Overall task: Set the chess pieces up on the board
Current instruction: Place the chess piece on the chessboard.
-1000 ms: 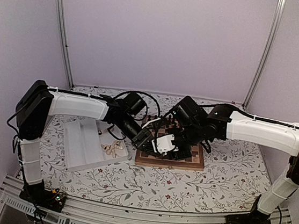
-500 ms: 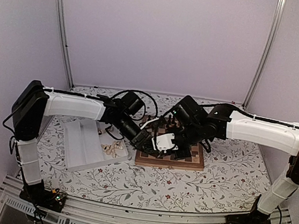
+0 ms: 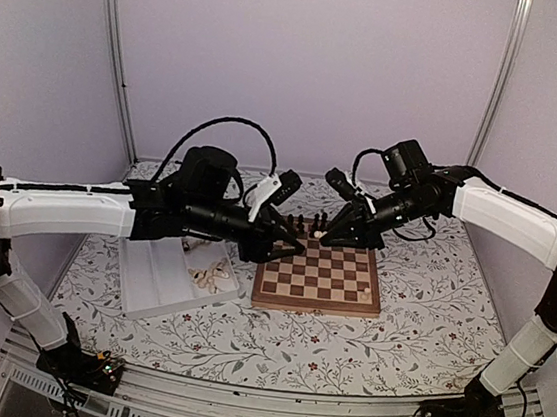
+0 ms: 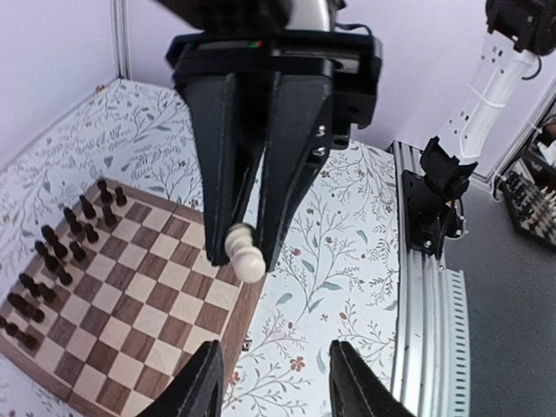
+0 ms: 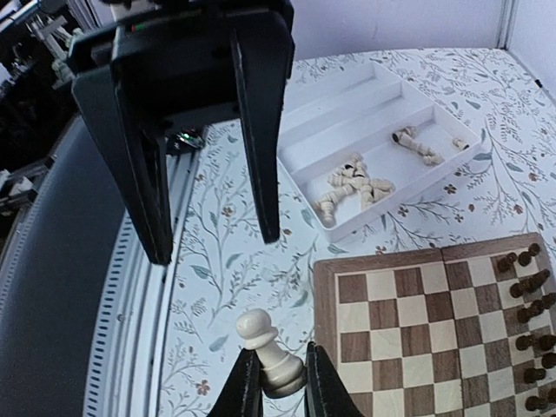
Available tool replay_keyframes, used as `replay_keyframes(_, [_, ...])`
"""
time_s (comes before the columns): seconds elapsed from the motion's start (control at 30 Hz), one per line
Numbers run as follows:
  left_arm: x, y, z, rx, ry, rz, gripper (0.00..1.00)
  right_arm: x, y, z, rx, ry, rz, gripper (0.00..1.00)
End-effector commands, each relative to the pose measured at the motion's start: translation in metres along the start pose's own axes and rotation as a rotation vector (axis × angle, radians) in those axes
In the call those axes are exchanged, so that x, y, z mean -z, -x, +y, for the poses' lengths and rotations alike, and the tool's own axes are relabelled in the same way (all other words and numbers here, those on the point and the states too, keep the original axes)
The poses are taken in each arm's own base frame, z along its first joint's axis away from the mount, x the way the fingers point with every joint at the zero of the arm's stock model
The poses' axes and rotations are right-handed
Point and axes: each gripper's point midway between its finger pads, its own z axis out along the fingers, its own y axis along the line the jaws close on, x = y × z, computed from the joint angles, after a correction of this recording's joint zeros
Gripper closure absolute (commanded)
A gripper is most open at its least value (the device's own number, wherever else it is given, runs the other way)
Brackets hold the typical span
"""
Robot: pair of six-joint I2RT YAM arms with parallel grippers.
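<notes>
My left pincer [image 3: 293, 240] is standing apart, empty, above the board [image 3: 319, 279]'s left edge, the tray [image 3: 166, 271] of spare pieces [image 3: 212, 279] beside it. My right pincer [image 5: 276, 382] is clamping a pale pawn [image 5: 268, 351] by its base (held tilted in the air). Earlier both were huddling low over the board; now they are lifted apart.

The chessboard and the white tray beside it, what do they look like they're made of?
The chessboard looks like wood: brown and tan checks with grain and a brown frame. The white tray seems to be moulded plastic, matte with smooth rounded dividers.
</notes>
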Motion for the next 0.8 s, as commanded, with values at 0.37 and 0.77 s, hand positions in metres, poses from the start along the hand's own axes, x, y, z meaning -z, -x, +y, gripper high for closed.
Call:
replay_keyframes(0.37, [-0.01,0.036,-0.013,-0.23,0.044,-0.145,0.57,0.004,0.023,0.033,-0.1,0.232,-0.14,0.88])
replay_keyframes(0.77, [-0.013,0.037,-0.028,-0.238,-0.05,-0.151,0.63,-0.001,0.019,0.029,-0.126,0.237,-0.133,0.87])
